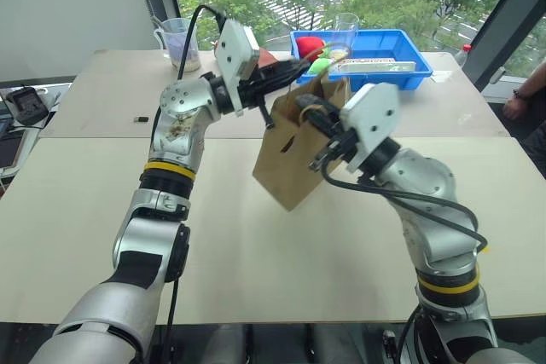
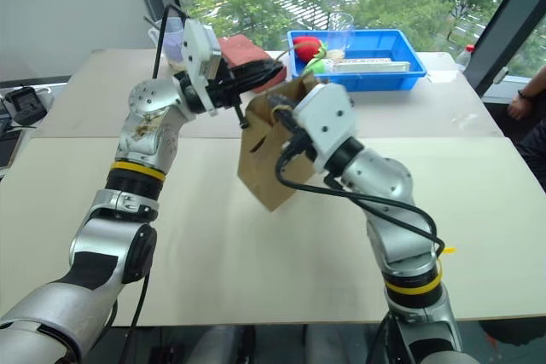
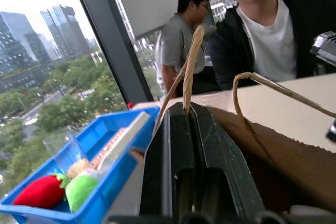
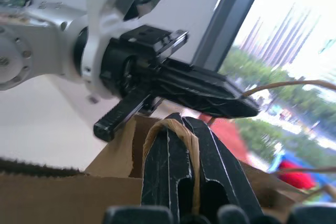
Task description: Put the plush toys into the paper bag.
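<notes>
the paper bag [image 1: 294,155] is showing matt brown kraft paper with a saw-toothed top edge, its cord handles [image 3: 186,74] looking like twisted tan paper twine. the black fingers [image 3: 202,150] are looking like hard, faintly scuffed plastic. the far blue tray [image 1: 401,70] is gleaming like smooth plastic, and the table [image 1: 256,270] is looking matt beige.

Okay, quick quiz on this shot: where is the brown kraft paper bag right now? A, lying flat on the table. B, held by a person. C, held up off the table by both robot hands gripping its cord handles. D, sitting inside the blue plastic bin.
C: the brown kraft paper bag hangs tilted above the table, with the left hand and the right hand each shut on a looped cord handle.
</notes>
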You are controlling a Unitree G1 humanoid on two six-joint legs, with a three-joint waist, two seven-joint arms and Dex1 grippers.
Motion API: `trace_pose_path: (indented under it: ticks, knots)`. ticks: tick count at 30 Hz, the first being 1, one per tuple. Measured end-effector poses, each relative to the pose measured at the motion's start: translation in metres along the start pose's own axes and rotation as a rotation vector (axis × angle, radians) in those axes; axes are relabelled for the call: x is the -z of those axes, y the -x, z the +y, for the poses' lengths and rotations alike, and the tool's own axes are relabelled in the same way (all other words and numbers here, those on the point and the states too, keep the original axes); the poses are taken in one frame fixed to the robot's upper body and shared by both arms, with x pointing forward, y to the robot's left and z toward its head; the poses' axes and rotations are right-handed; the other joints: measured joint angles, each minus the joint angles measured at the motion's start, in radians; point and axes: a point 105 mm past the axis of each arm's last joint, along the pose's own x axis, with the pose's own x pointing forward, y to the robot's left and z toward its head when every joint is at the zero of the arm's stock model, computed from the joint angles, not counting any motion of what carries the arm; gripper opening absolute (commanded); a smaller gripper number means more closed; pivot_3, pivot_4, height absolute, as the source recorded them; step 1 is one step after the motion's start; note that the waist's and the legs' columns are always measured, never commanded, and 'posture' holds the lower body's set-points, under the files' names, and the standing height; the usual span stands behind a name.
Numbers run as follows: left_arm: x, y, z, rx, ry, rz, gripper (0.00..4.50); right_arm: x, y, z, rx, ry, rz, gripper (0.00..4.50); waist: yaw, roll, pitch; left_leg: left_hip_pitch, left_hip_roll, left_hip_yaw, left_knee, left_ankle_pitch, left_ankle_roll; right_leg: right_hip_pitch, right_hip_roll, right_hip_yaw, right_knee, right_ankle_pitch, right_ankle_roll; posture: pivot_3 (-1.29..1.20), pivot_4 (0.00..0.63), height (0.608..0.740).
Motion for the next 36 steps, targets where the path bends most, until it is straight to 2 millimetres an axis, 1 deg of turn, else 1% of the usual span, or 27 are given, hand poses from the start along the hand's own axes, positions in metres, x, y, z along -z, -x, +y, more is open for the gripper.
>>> trace_pose_path:
  ticks: [1, 3, 4, 7, 10, 14, 16, 18, 20, 24, 26, 27, 28, 29, 31, 32, 33, 34, 35, 36]
  knots:
    - [0.007, 0.005, -0.002, 0.002, 0.025, 0.023, 0.0, 0.004, -0.005, 0.003, -0.002, -0.052, 0.018, 0.05, -0.001, 0.0, 0.0, 0.0, 0.0, 0.0, 0.0, 0.0, 0.0, -0.001, 0.0, 0.0, 0.002, 0.0, 0.0, 0.0, 0.15, 0.74]
    - [0.014, 0.009, -0.005, 0.011, 0.053, 0.047, 0.0, 0.004, -0.013, 0.006, -0.012, -0.106, 0.027, 0.05, -0.001, 0.0, 0.0, -0.001, 0.0, -0.001, 0.001, 0.0, 0.0, -0.001, 0.0, 0.0, 0.003, 0.0, 0.0, 0.0, 0.15, 0.74]
    - [0.015, 0.012, -0.005, 0.017, 0.057, 0.061, 0.0, 0.002, -0.019, 0.007, -0.022, -0.117, 0.025, 0.05, -0.001, 0.0, 0.0, 0.0, -0.001, -0.001, 0.001, 0.0, 0.0, -0.001, -0.001, 0.0, 0.004, 0.0, 0.0, 0.0, 0.15, 0.74]
    - [0.012, 0.02, -0.005, 0.033, 0.051, 0.088, 0.0, -0.001, -0.027, 0.011, -0.047, -0.118, 0.022, 0.05, 0.001, 0.0, 0.0, 0.0, -0.001, -0.001, 0.001, 0.0, 0.0, -0.001, -0.001, -0.001, 0.004, 0.0, 0.0, 0.0, 0.15, 0.74]
    - [0.008, 0.027, -0.007, 0.042, 0.08, 0.093, 0.0, 0.009, -0.032, 0.011, -0.058, -0.128, 0.063, 0.05, 0.0, 0.0, 0.0, 0.0, -0.001, -0.001, 0.001, 0.0, 0.0, -0.001, -0.001, -0.001, 0.004, 0.0, 0.0, 0.0, 0.15, 0.74]
    - [-0.001, 0.031, -0.012, 0.051, 0.124, 0.066, 0.0, 0.023, -0.032, 0.002, -0.039, -0.107, 0.121, 0.05, -0.001, 0.0, 0.0, 0.0, 0.0, -0.002, 0.001, 0.0, 0.0, -0.002, -0.001, -0.001, 0.004, 0.0, 0.0, 0.0, 0.15, 0.74]
    - [-0.008, 0.031, -0.013, 0.057, 0.134, 0.052, 0.0, 0.026, -0.032, -0.004, -0.021, -0.085, 0.136, 0.05, -0.002, 0.0, 0.0, 0.0, 0.0, -0.001, 0.001, 0.0, -0.001, -0.002, -0.001, -0.001, 0.004, 0.0, 0.0, 0.0, 0.15, 0.74]
    - [-0.01, 0.032, -0.014, 0.058, 0.133, 0.06, 0.0, 0.028, -0.033, -0.006, -0.014, -0.084, 0.139, 0.05, -0.006, 0.0, 0.0, 0.0, 0.0, -0.001, 0.0, 0.0, -0.001, -0.002, -0.001, -0.001, 0.004, 0.0, 0.0, 0.0, 0.15, 0.74]
    - [-0.007, 0.035, -0.014, 0.054, 0.14, 0.072, 0.0, 0.03, -0.034, -0.007, -0.013, -0.086, 0.14, 0.05, -0.01, 0.0, 0.0, 0.001, 0.0, -0.001, 0.0, 0.0, -0.001, -0.002, -0.001, 0.0, 0.005, 0.0, 0.0, 0.0, 0.15, 0.74]
    - [0.009, 0.043, -0.02, 0.055, 0.203, 0.122, 0.0, 0.031, -0.035, -0.006, -0.017, -0.088, 0.142, 0.05, -0.013, 0.0, 0.0, 0.0, 0.0, -0.001, 0.0, 0.0, -0.001, -0.002, 0.0, 0.0, 0.005, 0.0, 0.0, 0.0, 0.15, 0.74]
    - [0.011, 0.045, -0.022, 0.055, 0.225, 0.13, 0.0, 0.033, -0.035, -0.005, -0.023, -0.084, 0.15, 0.05, -0.012, 0.0, 0.0, 0.0, 0.0, -0.001, 0.0, 0.0, -0.001, -0.002, -0.001, -0.001, 0.005, 0.0, 0.0, 0.0, 0.15, 0.74]
    - [0.011, 0.045, -0.023, 0.055, 0.232, 0.13, 0.0, 0.033, -0.036, -0.003, -0.031, -0.082, 0.151, 0.61, -0.011, 0.0, 0.0, 0.0, 0.0, -0.001, 0.0, 0.0, -0.001, -0.002, -0.001, -0.001, 0.005, 0.0, 0.0, 0.0, 0.15, 0.74]
    - [0.01, 0.044, -0.023, 0.054, 0.232, 0.128, 0.6, 0.034, -0.036, -0.002, -0.04, -0.079, 0.151, 0.87, -0.01, 0.0, 0.0, 0.0, 0.0, -0.001, 0.0, 0.0, -0.001, -0.002, -0.001, -0.001, 0.005, 0.0, 0.0, 0.0, 0.15, 0.74]
    - [0.01, 0.045, -0.023, 0.051, 0.235, 0.127, 0.87, 0.034, -0.035, -0.001, -0.05, -0.077, 0.151, 1.21, -0.01, 0.0, 0.0, 0.0, -0.001, -0.001, 0.0, 0.0, -0.001, -0.002, -0.001, 0.0, 0.005, 0.0, 0.0, 0.0, 0.15, 0.74]
    - [0.009, 0.047, -0.024, 0.046, 0.259, 0.126, 1.74, 0.035, -0.033, 0.0, -0.079, -0.074, 0.157, 1.88, -0.011, 0.0, 0.0, 0.0, 0.0, -0.001, 0.0, 0.0, -0.001, -0.002, -0.001, 0.0, 0.005, 0.0, 0.0, 0.0, 0.15, 0.74]
    - [0.006, 0.05, -0.026, 0.046, 0.275, 0.119, 2.23, 0.035, -0.029, 0.0, -0.103, -0.067, 0.16, 2.33, -0.011, 0.0, 0.0, 0.0, 0.0, -0.001, 0.0, 0.0, -0.001, -0.002, -0.001, 0.0, 0.005, 0.0, 0.0, 0.0, 0.15, 0.74]
    - [0.005, 0.052, -0.027, 0.044, 0.279, 0.122, 2.61, 0.034, -0.027, 0.0, -0.115, -0.067, 0.16, 2.56, -0.011, 0.0, 0.0, 0.0, 0.0, -0.001, 0.0, 0.0, -0.001, -0.002, -0.001, -0.001, 0.005, 0.0, 0.0, 0.0, 0.15, 0.74]
    - [0.004, 0.054, -0.027, 0.044, 0.28, 0.123, 3.07, 0.033, -0.025, -0.001, -0.125, -0.067, 0.158, 3.04, -0.012, 0.0, 0.0, 0.0, 0.0, -0.002, 0.0, 0.0, -0.001, -0.002, 0.0, -0.001, 0.005, 0.0, 0.0, 0.0, 0.15, 0.74]
    - [0.0, 0.058, -0.028, 0.042, 0.281, 0.122, 3.35, 0.031, -0.022, -0.001, -0.144, -0.066, 0.153, 3.25, -0.012, 0.0, 0.0, 0.0, 0.0, -0.002, 0.0, 0.0, -0.001, -0.002, 0.0, -0.001, 0.005, 0.0, 0.0, 0.0, 0.15, 0.74]
    - [-0.003, 0.062, -0.029, 0.04, 0.276, 0.124, 3.76, 0.028, -0.018, -0.001, -0.164, -0.064, 0.148, 3.63, -0.012, 0.0, 0.0, 0.0, 0.0, -0.002, -0.001, 0.0, -0.001, -0.003, -0.001, 0.0, 0.005, 0.0, 0.0, 0.0, 0.15, 0.74]
